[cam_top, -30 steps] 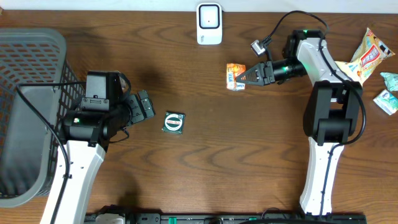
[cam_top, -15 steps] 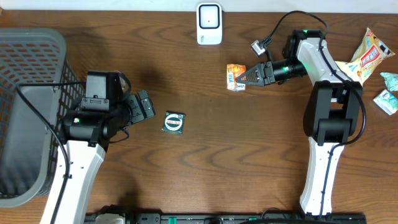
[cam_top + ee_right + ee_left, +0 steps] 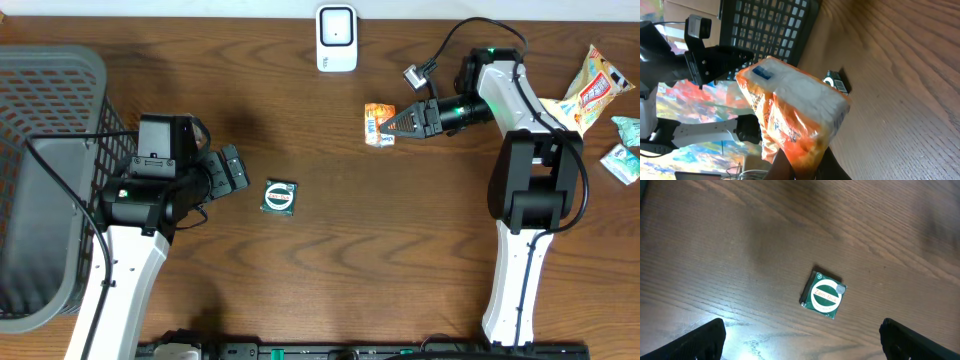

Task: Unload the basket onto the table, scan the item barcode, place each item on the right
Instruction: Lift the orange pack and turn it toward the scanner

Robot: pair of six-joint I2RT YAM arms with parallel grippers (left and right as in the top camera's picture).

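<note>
Right tool [image 3: 390, 124] clamped on the orange snack packet [image 3: 376, 121], held off the bench [image 3: 350, 270] just right of and below the white scanner [image 3: 337, 38].
The right arm reached left, level; the left tool [image 3: 232, 168] hung with jaws spread wide and nothing in them, beside a green square packet [image 3: 823, 294] whose orange lettering read Zam-Buk. A grey basket [image 3: 60, 70] stood far left.

Basket [image 3: 60, 62] walls off left; table [image 3: 350, 240] centre open; scanner [image 3: 336, 38] at far edge.
</note>
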